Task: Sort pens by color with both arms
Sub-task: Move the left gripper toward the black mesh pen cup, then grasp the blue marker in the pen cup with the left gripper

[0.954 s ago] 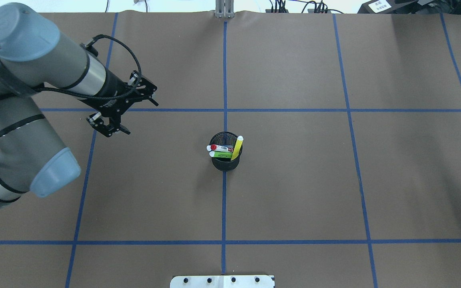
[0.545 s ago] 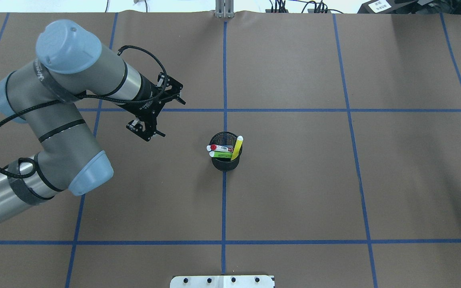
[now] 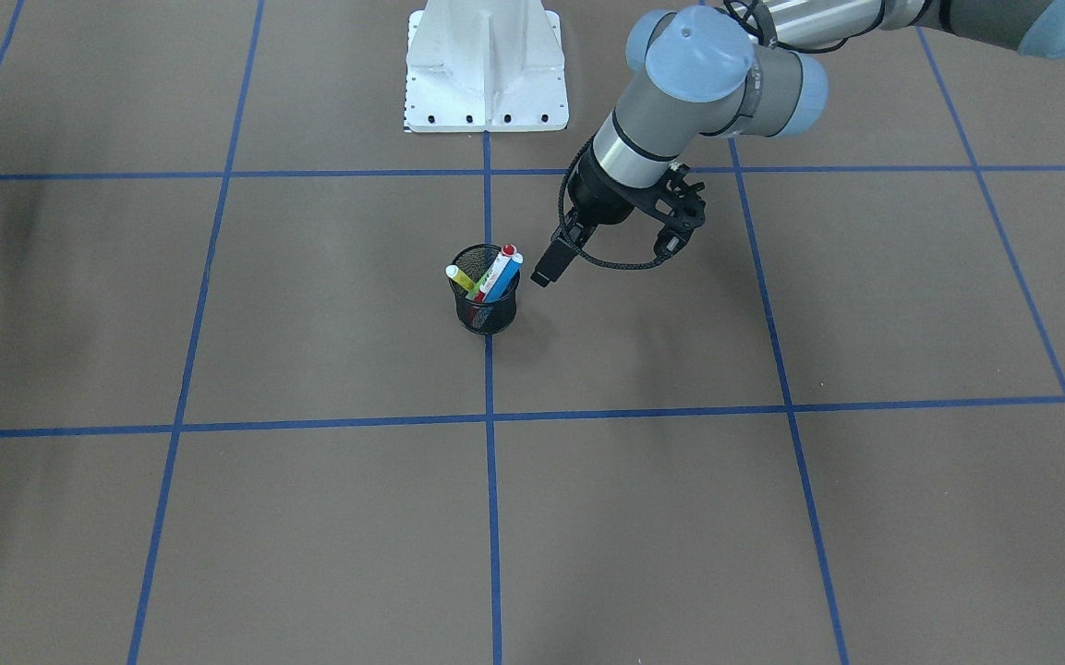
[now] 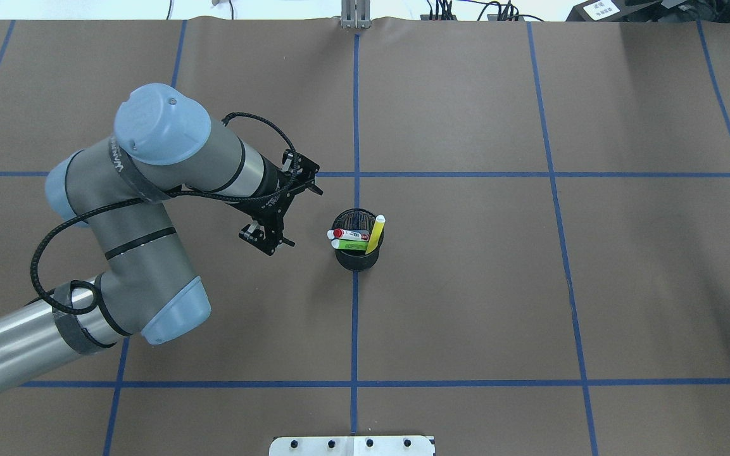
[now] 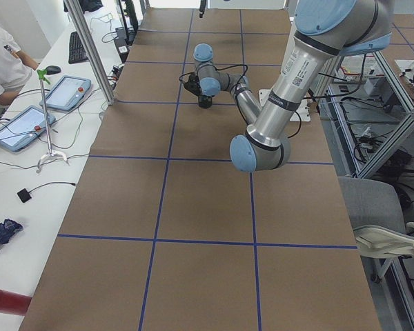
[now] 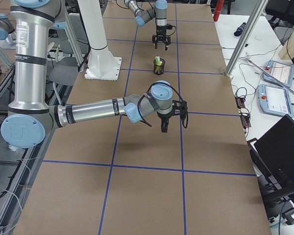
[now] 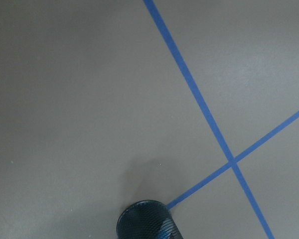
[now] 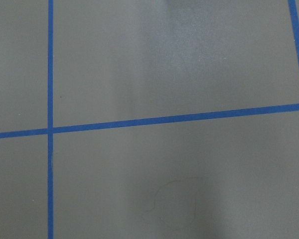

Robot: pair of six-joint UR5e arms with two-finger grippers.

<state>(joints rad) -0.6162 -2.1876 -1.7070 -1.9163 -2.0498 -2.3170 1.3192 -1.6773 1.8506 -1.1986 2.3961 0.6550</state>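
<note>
A black mesh cup stands on the brown bench, directly on a blue tape line. All four pens are inside this cup and lean on its rim. The yellow pen leans at the side of the cup that is farther from the left arm. The white pen with a red cap and the bright green pen lie across the opening side by side, with their ends toward that arm. The blue pen shows clearly only in the front-facing view, close against the red-capped one.

The left arm reaches over the bench toward the cup. The left gripper hovers near the cup, on the robot's left side of it, apart from it and above the bench surface. Its jaws are spread open and hold nothing. In the left wrist view the cup appears at the lower edge, dark and a little blurred.

The right arm is stretched low over the bench, well apart from the cup, on the robot's right side of it. The right gripper points down at the bench. It shows clearly only in the right side view, where its jaws are spread open. The right wrist view shows brown surface crossed by tape lines. The white base mount stands behind the cup, on the robot's side.
</note>
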